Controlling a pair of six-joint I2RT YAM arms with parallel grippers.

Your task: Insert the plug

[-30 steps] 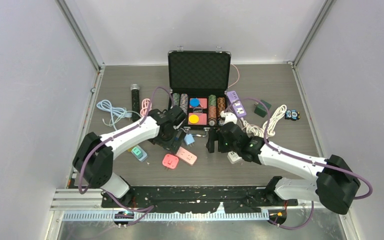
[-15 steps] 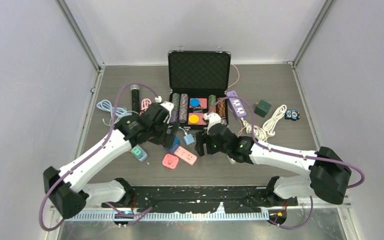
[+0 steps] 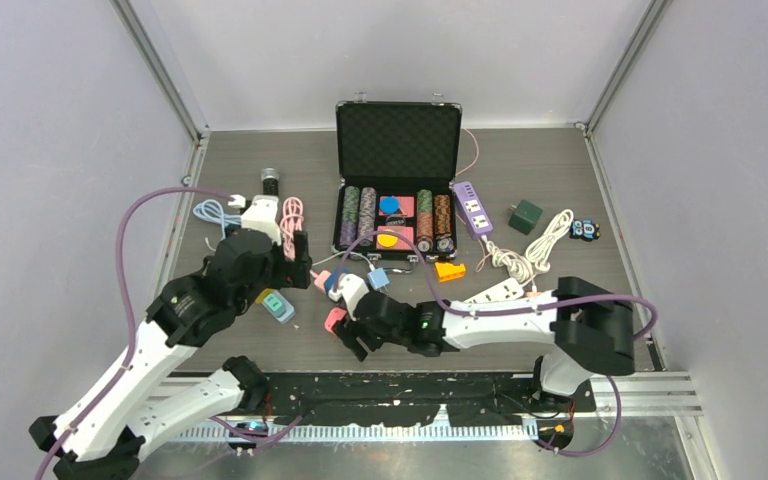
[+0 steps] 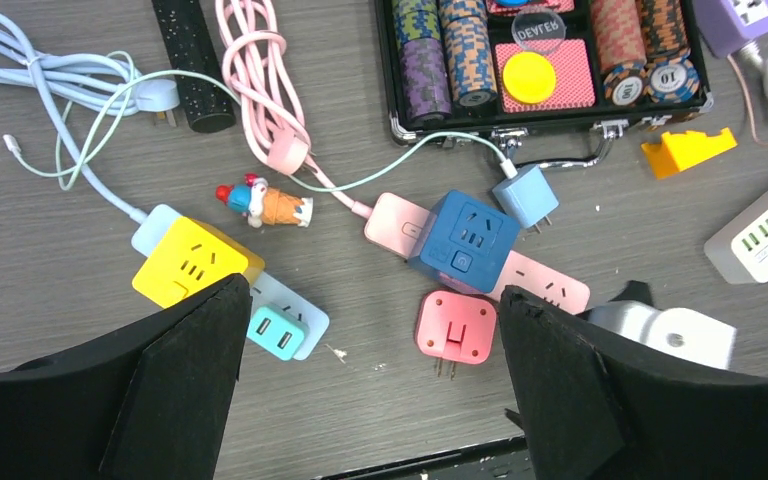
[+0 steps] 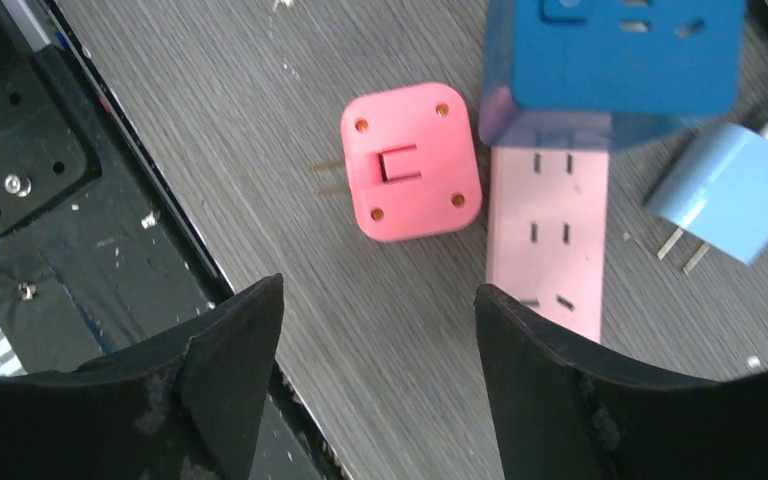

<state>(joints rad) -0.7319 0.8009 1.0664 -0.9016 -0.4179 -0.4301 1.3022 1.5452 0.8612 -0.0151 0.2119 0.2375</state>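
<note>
1. Pink plug [image 5: 412, 176] lies flat on the table [image 5: 210, 120], prongs sideways; a descending pinch could skid it against the strip [image 5: 545, 245] or catch its 2 prongs.
2. Right gripper [image 5: 375, 300], jaws apart and empty, hovers just short of the plug, which sits ahead between them.
3. Left gripper [image 4: 372, 295] hangs wide, empty, high above.

High rear overview; both wrist views slanting down, the pink plug [image 5: 412, 162] common to them, right one closer.
</note>
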